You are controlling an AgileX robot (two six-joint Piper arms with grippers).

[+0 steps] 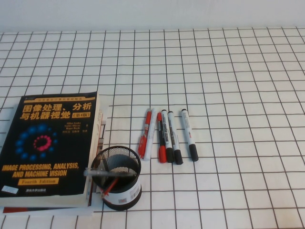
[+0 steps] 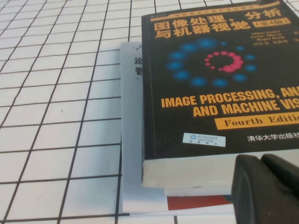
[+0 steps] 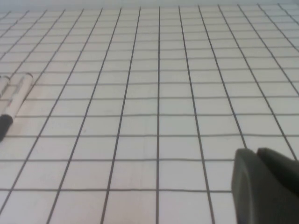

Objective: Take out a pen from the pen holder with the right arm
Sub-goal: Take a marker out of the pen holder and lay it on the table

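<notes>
Right gripper (image 3: 259, 156), closed and empty, hangs over the grid table (image 3: 159, 116), away from the mesh pen holder (image 1: 116, 177) that stands beside the book (image 1: 47, 143). Left gripper (image 2: 261, 163), also closed, sits by that book's edge. A red pen (image 1: 109, 186) leans inside the holder, perhaps with a greyish second one. It looks light, stiff and slick, so pinch its upper end near the rim.

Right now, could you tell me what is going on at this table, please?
Nothing is being handled yet. The right gripper is shut and empty above the bare gridded table; it has not reached the mesh pen holder, which has pens in it. Several markers lie in a row beyond the holder. The left gripper, also shut, is at the edge of the stacked books.
</notes>
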